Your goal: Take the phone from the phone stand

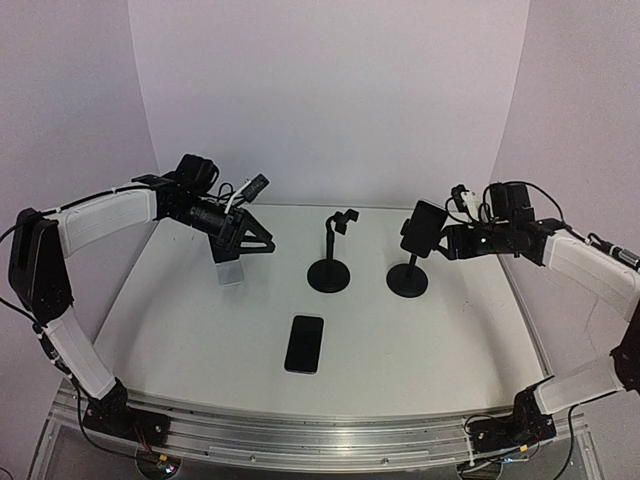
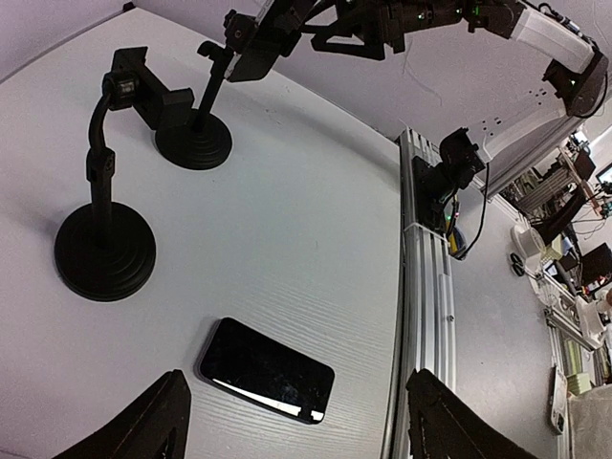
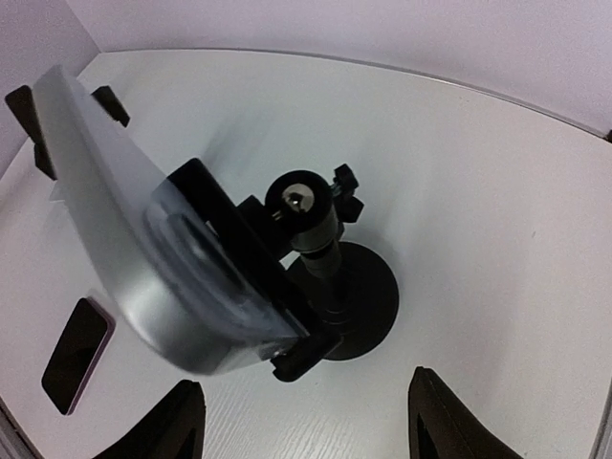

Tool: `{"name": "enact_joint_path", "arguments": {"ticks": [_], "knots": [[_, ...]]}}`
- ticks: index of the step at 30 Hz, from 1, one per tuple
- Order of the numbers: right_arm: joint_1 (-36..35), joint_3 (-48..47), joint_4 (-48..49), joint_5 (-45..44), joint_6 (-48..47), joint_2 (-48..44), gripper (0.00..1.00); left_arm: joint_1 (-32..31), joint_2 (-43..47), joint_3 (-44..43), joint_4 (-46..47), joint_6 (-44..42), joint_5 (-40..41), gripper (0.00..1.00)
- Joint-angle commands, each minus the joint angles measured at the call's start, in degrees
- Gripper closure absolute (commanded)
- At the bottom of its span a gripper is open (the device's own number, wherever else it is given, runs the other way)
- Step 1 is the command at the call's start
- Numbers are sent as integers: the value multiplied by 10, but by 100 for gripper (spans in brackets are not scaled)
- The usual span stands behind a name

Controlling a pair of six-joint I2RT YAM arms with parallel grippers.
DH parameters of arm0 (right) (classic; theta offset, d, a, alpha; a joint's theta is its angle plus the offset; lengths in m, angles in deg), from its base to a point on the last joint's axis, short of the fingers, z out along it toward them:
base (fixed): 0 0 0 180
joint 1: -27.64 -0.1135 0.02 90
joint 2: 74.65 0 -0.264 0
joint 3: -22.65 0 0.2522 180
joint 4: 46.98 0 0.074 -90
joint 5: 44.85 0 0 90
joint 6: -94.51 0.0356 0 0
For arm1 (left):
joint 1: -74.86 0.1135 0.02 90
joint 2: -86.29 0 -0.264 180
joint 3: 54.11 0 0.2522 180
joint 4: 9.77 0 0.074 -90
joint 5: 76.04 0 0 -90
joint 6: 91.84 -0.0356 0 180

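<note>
A phone with a silver back (image 3: 143, 249) is clamped in the right black phone stand (image 3: 354, 301); the top view shows it dark and upright (image 1: 425, 228) on that stand (image 1: 407, 280). My right gripper (image 1: 442, 244) is open just behind the phone, with its fingers (image 3: 459, 421) apart below the clamp and touching nothing. My left gripper (image 1: 248, 238) is open and empty, raised at the back left. A second black phone (image 1: 304, 343) lies flat on the table, and the left wrist view shows it (image 2: 266, 370) between that gripper's open fingers (image 2: 143, 421), far below them.
An empty black stand (image 1: 328, 274) with an open clamp (image 1: 344, 220) stands left of the loaded one; it is also in the left wrist view (image 2: 105, 253). White walls close the back and sides. An aluminium rail (image 1: 320, 435) runs along the near edge.
</note>
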Motion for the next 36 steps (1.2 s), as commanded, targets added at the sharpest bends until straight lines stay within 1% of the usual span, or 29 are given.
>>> {"name": "enact_joint_path", "arguments": {"ticks": [1,4,6,10,18,19,21,22,23,25,33,36], "knots": [[25,45,119,147,-83,-22,32,-1,28,-17,46,-4,-23,23],[45,66,158,191,-112,-30,32,-1,29,-21,50,0,-25,23],[55,68,167,210,-128,-26,32,-1,29,-21,54,3,-26,23],[86,52,169,255,-160,11,32,-1,26,-20,66,18,-29,24],[95,29,189,316,-208,69,33,-2,28,-19,77,20,-17,24],[96,28,203,321,-208,73,33,-2,29,-19,79,21,-16,24],[96,25,216,334,-207,80,36,-2,30,-18,82,23,-16,25],[96,22,226,347,-206,86,42,-2,31,-18,85,24,-13,25],[97,22,231,354,-205,92,45,-2,32,-18,87,25,-13,25],[97,24,234,354,-209,98,46,-2,32,-18,88,25,-12,25],[96,18,241,358,-216,133,47,-9,26,-32,118,44,-14,26],[96,16,241,358,-227,138,56,-21,26,-37,140,56,-19,26]]}}
